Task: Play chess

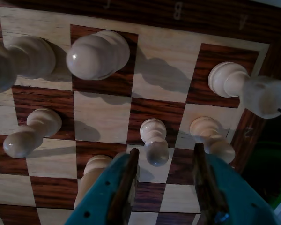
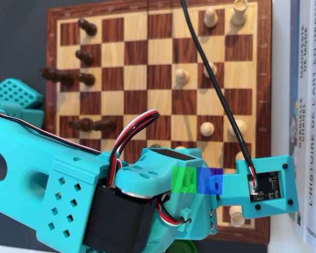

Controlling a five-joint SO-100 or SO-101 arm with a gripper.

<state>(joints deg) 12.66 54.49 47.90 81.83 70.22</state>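
In the wrist view my gripper (image 1: 166, 151) is open and empty, its two teal jaws with brown pads low over the wooden chessboard (image 1: 103, 115). A white pawn (image 1: 153, 136) stands just ahead of the gap, closer to the left pad (image 1: 129, 178), not touching. Another white pawn (image 1: 210, 136) stands just beyond the right pad. In the overhead view my teal arm (image 2: 95, 184) covers the board's near edge (image 2: 147, 58) and hides the jaws.
Larger white pieces stand further ahead (image 1: 98, 54), (image 1: 23, 58), (image 1: 248, 86); a pawn (image 1: 33, 131) is at the left and another piece (image 1: 93, 171) beside the left jaw. Overhead, dark pieces (image 2: 84, 55) line the left side, white pawns (image 2: 181, 75) the right. Books (image 2: 305, 105) lie beside the board.
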